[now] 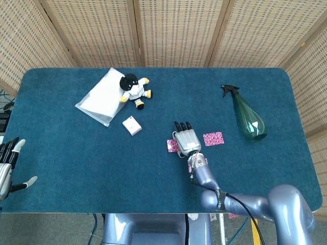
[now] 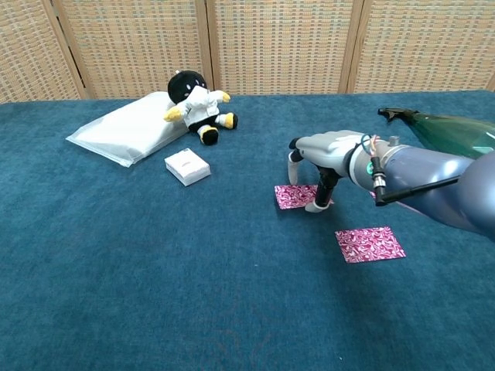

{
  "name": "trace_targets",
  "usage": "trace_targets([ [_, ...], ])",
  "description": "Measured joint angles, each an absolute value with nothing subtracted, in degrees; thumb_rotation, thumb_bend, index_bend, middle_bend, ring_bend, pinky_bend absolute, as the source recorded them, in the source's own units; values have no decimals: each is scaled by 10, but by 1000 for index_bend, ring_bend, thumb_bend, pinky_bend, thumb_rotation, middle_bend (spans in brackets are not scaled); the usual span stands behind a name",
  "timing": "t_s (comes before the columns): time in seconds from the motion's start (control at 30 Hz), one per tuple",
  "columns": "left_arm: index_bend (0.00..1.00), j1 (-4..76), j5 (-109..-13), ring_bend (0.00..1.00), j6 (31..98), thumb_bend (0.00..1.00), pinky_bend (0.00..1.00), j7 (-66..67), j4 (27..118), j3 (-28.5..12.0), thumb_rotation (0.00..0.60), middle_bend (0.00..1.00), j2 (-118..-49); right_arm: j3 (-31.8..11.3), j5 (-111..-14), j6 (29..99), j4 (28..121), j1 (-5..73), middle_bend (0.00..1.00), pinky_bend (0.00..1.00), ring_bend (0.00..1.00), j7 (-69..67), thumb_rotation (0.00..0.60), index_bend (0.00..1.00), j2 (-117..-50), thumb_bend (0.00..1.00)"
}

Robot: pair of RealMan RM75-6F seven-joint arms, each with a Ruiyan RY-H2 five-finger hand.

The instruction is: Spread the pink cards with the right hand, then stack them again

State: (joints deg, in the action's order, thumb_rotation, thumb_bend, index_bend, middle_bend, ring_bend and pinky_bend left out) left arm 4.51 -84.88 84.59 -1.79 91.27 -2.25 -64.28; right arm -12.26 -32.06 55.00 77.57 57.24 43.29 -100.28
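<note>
My right hand (image 1: 186, 140) (image 2: 329, 154) arches over a pink card (image 1: 172, 146) (image 2: 294, 196) near the table's middle, thumb and finger pinching its right part by the edges. A second pink card (image 1: 213, 138) lies flat just to the right of the hand in the head view; my forearm mostly hides it in the chest view. A third pink card (image 2: 370, 243) lies nearer to me, and in the head view it peeks out beside my forearm (image 1: 205, 162). My left hand (image 1: 8, 164) hangs off the table's left front corner, fingers apart, holding nothing.
A green spray bottle (image 1: 249, 118) (image 2: 456, 133) lies at the right. A plush toy (image 1: 134, 91) (image 2: 197, 104) rests against a white bag (image 1: 101, 97) (image 2: 124, 127) at the back left. In front of them sits a small white box (image 1: 132, 125) (image 2: 186, 166).
</note>
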Motion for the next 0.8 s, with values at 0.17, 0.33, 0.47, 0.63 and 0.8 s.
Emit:
trace_targets([
  [0.17, 0, 45, -850, 0, 846, 0, 0, -19, 913, -22, 600, 0, -642, -115, -324, 564, 803, 562, 0, 20, 0, 434, 600, 559, -986, 452],
  [0.33, 0, 45, -852, 0, 846, 0, 0, -23, 913, -21, 600, 0, -642, -104, -332, 580, 843, 545, 0, 20, 0, 429, 600, 559, -965, 466],
  [0.47, 0, 45, -854, 0, 846, 0, 0, -25, 913, -20, 600, 0, -641, -91, -345, 597, 875, 527, 0, 20, 0, 423, 600, 559, -948, 466],
  [0.63, 0, 45, -855, 0, 847, 0, 0, -27, 912, -20, 600, 0, -640, -66, -371, 625, 913, 498, 0, 20, 0, 411, 600, 559, -928, 466],
  [0.8, 0, 45, -855, 0, 848, 0, 0, -27, 911, -20, 600, 0, -641, -52, -393, 635, 927, 477, 0, 20, 0, 393, 600, 559, -921, 466],
])
